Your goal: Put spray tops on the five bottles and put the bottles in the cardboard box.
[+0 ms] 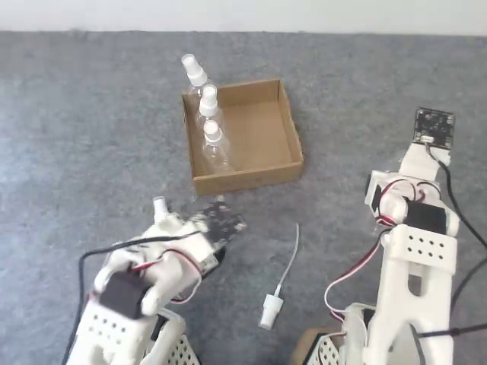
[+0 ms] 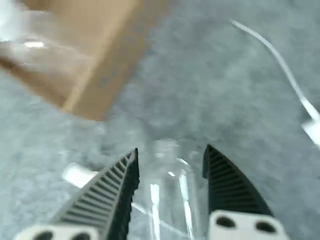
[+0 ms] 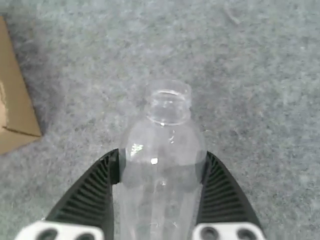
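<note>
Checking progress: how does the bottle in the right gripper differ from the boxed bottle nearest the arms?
The held bottle has an open neck, no spray top; the boxed bottle wears a white one. The held bottle is clamped in the right gripper outside the cardboard box; the boxed bottle is inside it. Both are clear.

Three bottles stand in the cardboard box.

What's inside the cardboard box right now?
Two spray-topped bottles stand along one wall of the box. A third is at the back corner, base hidden, so I can't tell if it's inside. The near wall covers the floor behind it.
</note>
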